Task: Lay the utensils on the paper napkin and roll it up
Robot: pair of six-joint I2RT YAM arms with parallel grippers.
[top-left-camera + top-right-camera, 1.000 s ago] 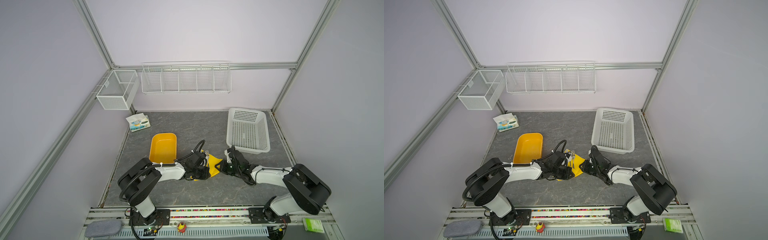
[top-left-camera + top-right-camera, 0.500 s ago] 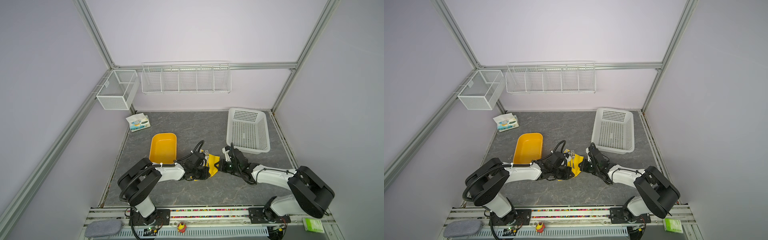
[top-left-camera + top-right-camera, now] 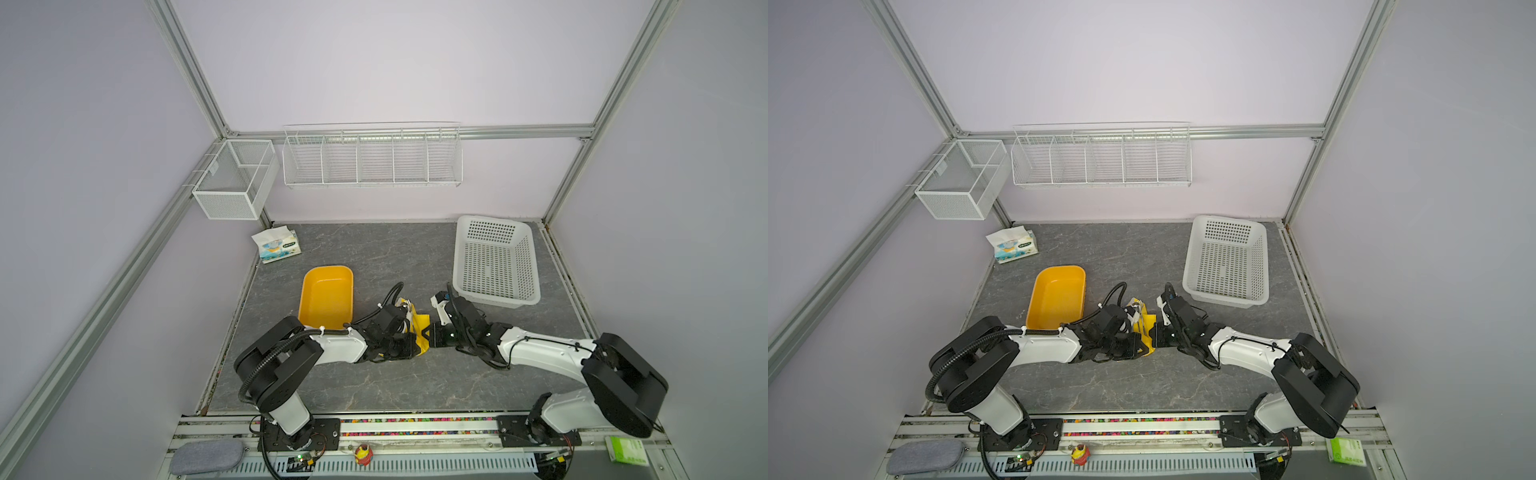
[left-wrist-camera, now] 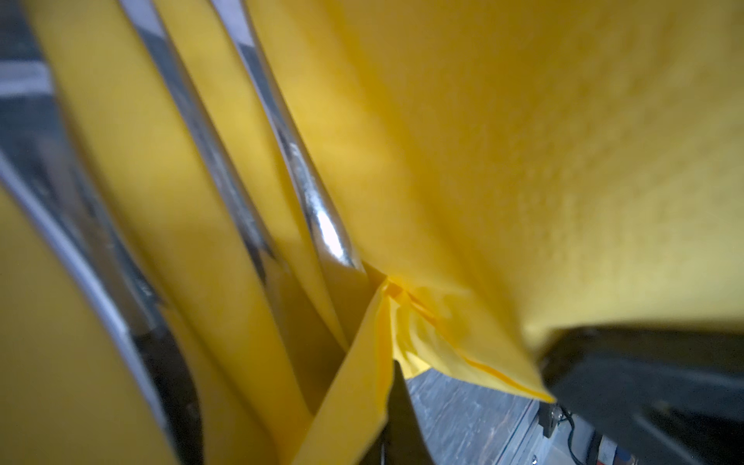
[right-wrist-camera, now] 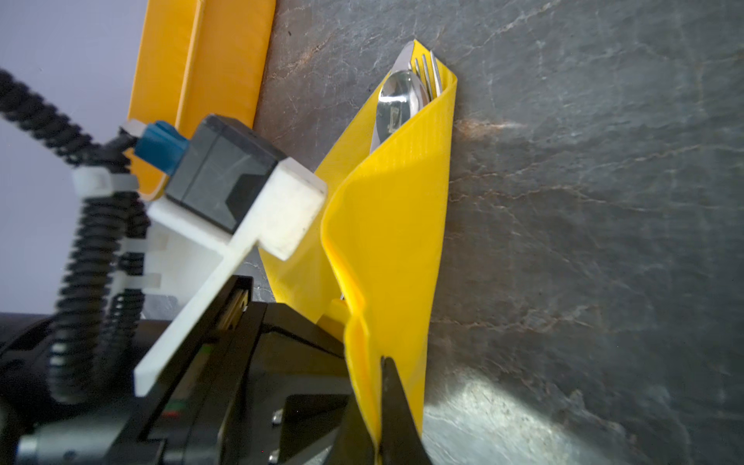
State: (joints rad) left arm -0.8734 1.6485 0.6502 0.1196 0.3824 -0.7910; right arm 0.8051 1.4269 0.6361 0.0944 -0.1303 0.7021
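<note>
folding the paper napkin (image 5: pixel 394 225) over the utensils (image 5: pixel 402 100) looks to be the step in hand. the yellow sheet lies near the middle of the grey table (image 5: pixel 604 201), just beside the orange-yellow tray (image 3: pixel 326 299), with one flap raised and curled over a spoon and a fork whose heads poke out at one end. the right gripper (image 5: pixel 376 418) is closed, pinching the near edge of that raised flap. the left gripper (image 3: pixel 409 347) meets the napkin from the opposite side and is also closed. its wrist view shows a dark fingertip at a bunched fold of paper with the shiny handles running alongside, so it seems to be nipping the paper too, though only one finger shows. placing appears done and rolling barely begun. the next move calls for carrying the flap across the cutlery and tucking it under, both arms moving together and gently, since thin paper tears and loose cutlery can slide out.
</note>
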